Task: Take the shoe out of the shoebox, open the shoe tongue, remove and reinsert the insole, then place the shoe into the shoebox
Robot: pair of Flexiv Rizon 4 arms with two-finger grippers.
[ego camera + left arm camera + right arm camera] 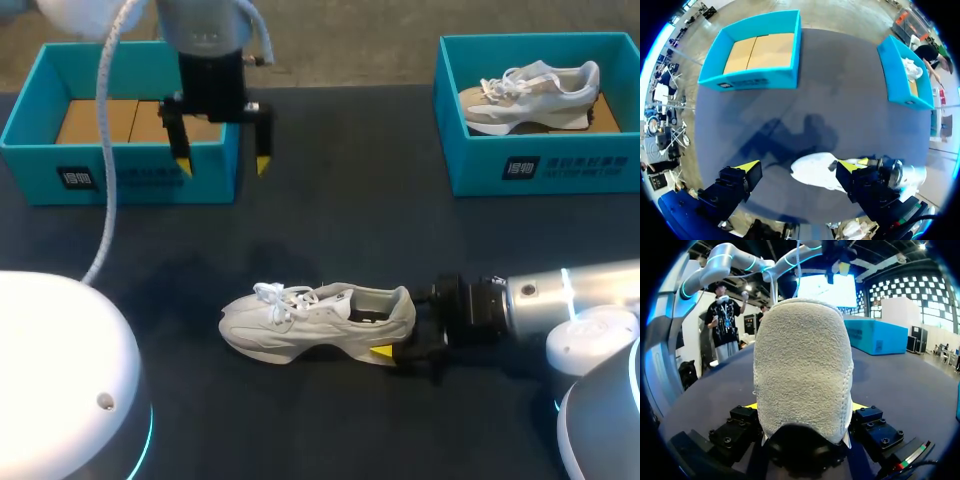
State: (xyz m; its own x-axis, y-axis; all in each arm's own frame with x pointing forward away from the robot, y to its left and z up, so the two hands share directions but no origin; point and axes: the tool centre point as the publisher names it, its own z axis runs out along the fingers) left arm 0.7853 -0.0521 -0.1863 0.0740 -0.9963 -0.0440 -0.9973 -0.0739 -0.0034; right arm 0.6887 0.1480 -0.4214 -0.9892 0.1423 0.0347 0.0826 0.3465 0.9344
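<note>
Two blue shoeboxes stand on the one table (400, 230): the left shoebox (120, 180) far left and the right shoebox (540, 170) far right. There are two shoes: a white shoe (310, 320) near the middle and a beige shoe (530, 95) inside the right shoebox. Two end effectors show: the left end effector (222, 164) and the right end effector (388, 335).

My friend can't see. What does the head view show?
A white shoe lies on the dark table, its heel held by the right gripper. The left gripper hangs open. Behind, the right blue box holds another shoe.
</note>
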